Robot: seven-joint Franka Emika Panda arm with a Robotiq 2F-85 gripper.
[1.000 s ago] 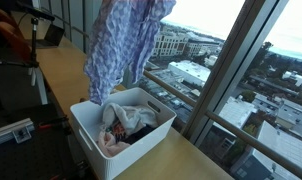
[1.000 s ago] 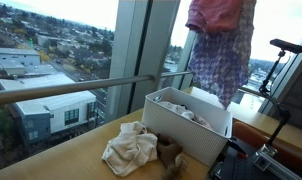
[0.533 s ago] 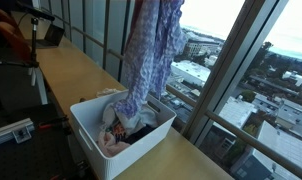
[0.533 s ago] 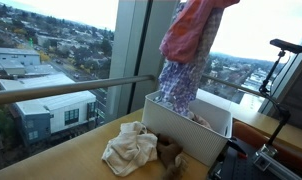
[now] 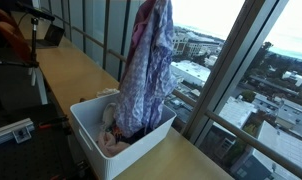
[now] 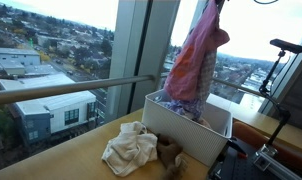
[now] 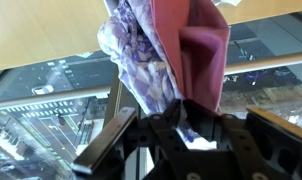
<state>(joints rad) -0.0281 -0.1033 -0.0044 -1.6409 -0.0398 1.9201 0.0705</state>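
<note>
Lowered since the earlier frame, the purple-and-pink patterned cloth garment (image 5: 146, 65) hangs beneath the end effector (image 7: 196, 118), which grips it, its hem inside the white rectangular plastic bin (image 5: 88, 142).

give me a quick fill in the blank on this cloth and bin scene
1. The gripper is ____ on a purple and pink cloth.
2. The cloth's lower end hangs down into a bin whose colour is ____.
3. A cream rag lies on the table, not ____ the bin.

Missing words: shut; white; in
</note>
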